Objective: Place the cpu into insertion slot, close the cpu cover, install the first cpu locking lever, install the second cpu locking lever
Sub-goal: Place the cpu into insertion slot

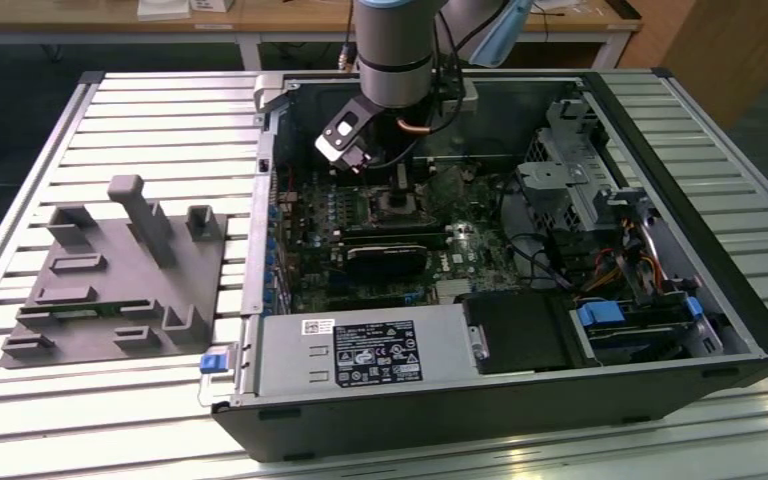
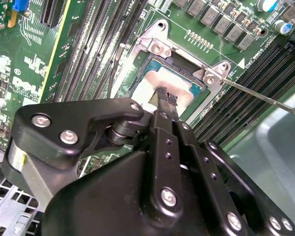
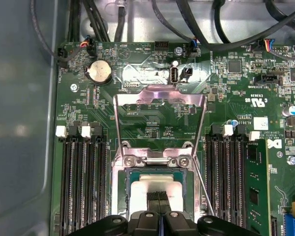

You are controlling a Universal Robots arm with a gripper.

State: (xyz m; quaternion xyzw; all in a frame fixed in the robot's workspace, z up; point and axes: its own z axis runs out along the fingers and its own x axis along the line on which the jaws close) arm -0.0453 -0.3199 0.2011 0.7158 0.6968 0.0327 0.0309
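Second wrist view, black pincer (image 2: 165, 95) closed, touching pale square cpu (image 2: 150, 83)

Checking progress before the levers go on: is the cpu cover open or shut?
Open. In the first wrist view the cpu cover stands swung back from the insertion slot, leaving the cpu uncovered.

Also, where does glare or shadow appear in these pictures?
First wrist view: the raised cpu cover reflects pinkish glare, and the cpu looks washed pale. Second wrist view: the cpu is bright beside the dark tool. Exterior view: the slatted table shines strongly.
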